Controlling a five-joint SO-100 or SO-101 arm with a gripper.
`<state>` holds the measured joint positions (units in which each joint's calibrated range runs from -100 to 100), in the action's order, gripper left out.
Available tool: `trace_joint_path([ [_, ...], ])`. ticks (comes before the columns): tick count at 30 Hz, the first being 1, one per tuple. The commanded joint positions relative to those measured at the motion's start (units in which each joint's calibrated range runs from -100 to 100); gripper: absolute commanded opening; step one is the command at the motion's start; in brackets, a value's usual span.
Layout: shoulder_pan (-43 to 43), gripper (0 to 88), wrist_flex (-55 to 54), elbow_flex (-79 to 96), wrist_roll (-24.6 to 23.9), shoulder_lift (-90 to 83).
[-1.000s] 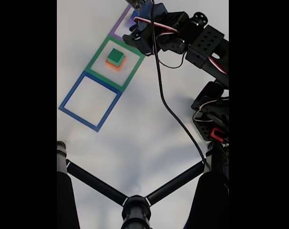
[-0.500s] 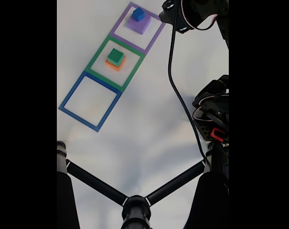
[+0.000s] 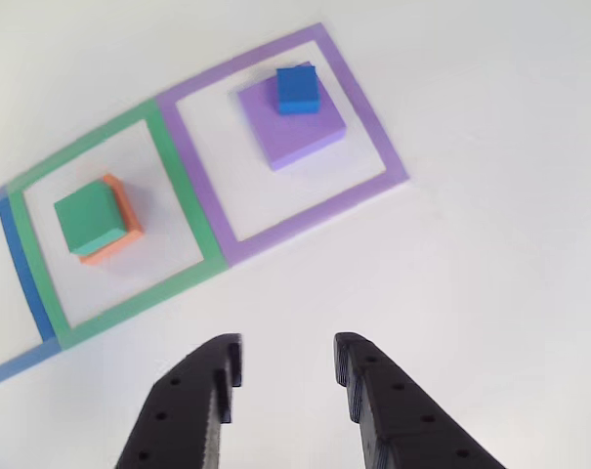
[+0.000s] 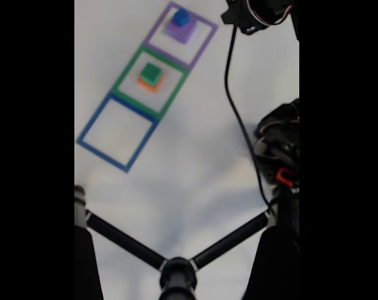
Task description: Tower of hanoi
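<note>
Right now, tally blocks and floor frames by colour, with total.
Blocks: 4
blue block: 1
purple block: 1
green block: 1
orange block: 1
Frames: 3
purple frame: 1
green frame: 1
blue frame: 1
Total: 7

Shows a plain white tabletop (image 3: 490, 274) beneath and all around the pincer (image 3: 287, 357), matte and evenly lit, with no hard glare. Carries three flat square outlines in a row ahead of the pincer: a purple frame (image 3: 378, 137) straight ahead, a green frame (image 3: 139, 305) ahead to the left, a blue frame (image 3: 28, 283) at the far left edge. In the fixed view, holds faint grey shadows and a black forked stand (image 4: 123, 239) at the near edge.
</note>
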<state>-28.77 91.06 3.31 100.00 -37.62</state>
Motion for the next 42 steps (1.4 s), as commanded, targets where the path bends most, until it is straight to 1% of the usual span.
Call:
trace_joint_path([
  [1, -2.23, 16.3, -14.21, 15.72, 0.0, -6.7],
  [5, -2.84, 17.8, -32.98, 33.81, 0.0, -10.86],
  [9, -3.14, 21.4, -52.57, 49.26, 0.0, -12.95],
  [13, -3.3, 25.9, -64.63, 57.89, 0.0, -12.06],
  [17, -3.37, 29.7, -82.92, 66.7, 0.0, -6.7],
  [20, -3.45, 31.3, -93.36, 68.7, 0.0, -0.21],
  [31, -3.3, 30.9, -118.45, 71.15, 0.0, 19.27],
  [42, -3.91, 30.7, -131.81, 66.79, 0.0, 34.65],
])
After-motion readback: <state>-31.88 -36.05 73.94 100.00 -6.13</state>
